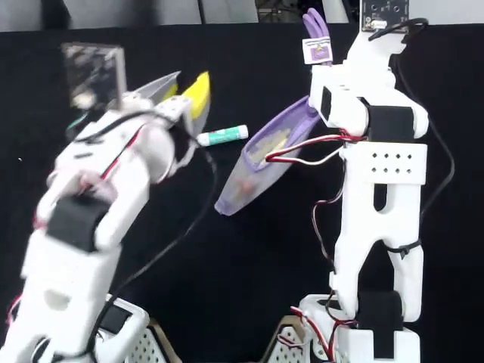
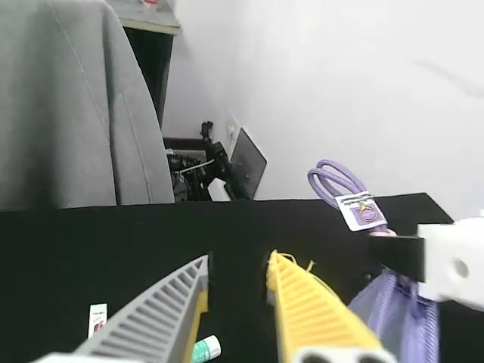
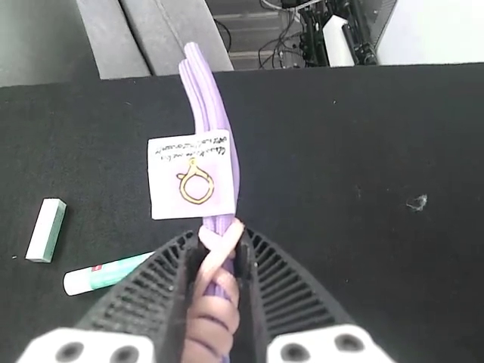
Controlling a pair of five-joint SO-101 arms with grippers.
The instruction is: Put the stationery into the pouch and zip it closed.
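My right gripper (image 3: 217,246) is shut on the strap end of a purple pouch (image 1: 265,155) and holds it above the black table (image 1: 249,265). The pouch hangs tilted with its mouth open, and something yellowish shows inside. Its strap loop (image 3: 208,98) and white tag (image 3: 189,174) stick out past the fingers. My left gripper (image 1: 190,78), with one grey and one yellow finger, is open and holds nothing, left of the pouch (image 2: 393,318). A green-and-white glue stick (image 1: 223,136) lies on the table between the left gripper and the pouch. A pale green eraser (image 3: 45,229) lies farther off.
A small camera board sits on my left (image 1: 92,72) wrist. Red and black cables (image 1: 302,151) loop off the right arm next to the pouch. Grey chairs (image 2: 76,106) and clutter sit beyond the table's far edge.
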